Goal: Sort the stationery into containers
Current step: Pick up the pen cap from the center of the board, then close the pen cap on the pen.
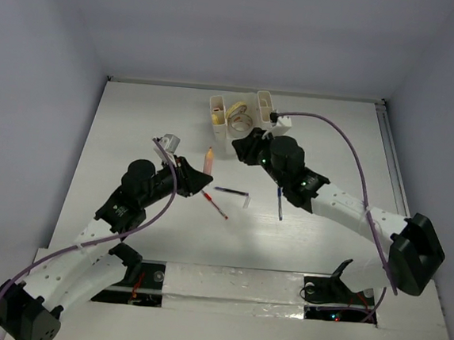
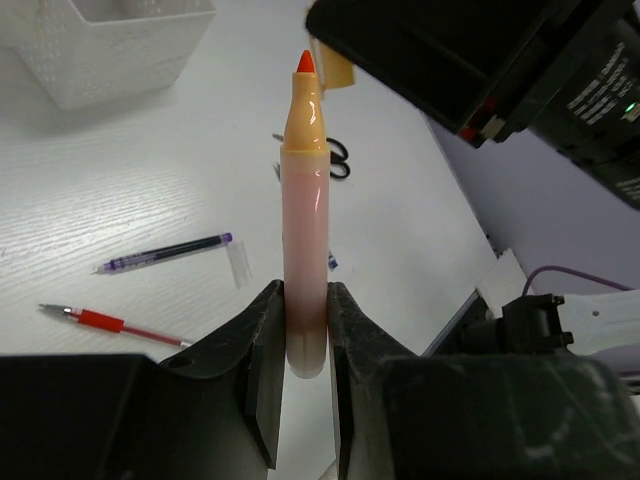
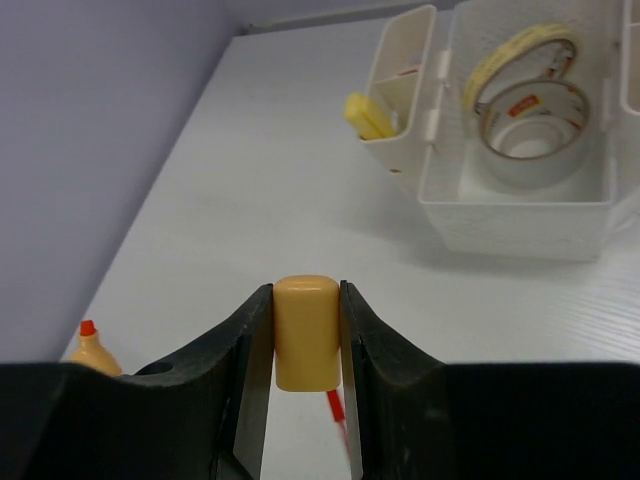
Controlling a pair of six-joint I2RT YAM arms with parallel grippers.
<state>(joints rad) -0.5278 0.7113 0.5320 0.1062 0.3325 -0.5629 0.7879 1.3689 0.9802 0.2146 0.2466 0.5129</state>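
Clamping a red-tipped pink marker (image 2: 305, 220), left jaws, right jaws pinching a yellow cap (image 3: 306, 330)

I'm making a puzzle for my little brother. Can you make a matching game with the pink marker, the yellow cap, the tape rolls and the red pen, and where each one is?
Things:
1. pink marker
2. yellow cap
3. tape rolls
4. red pen

Places:
A. lying on the table
B. in the middle compartment of the white organizer
C. held in the left gripper
D. held in the right gripper

Right pairs: 1-C, 2-D, 3-B, 4-A
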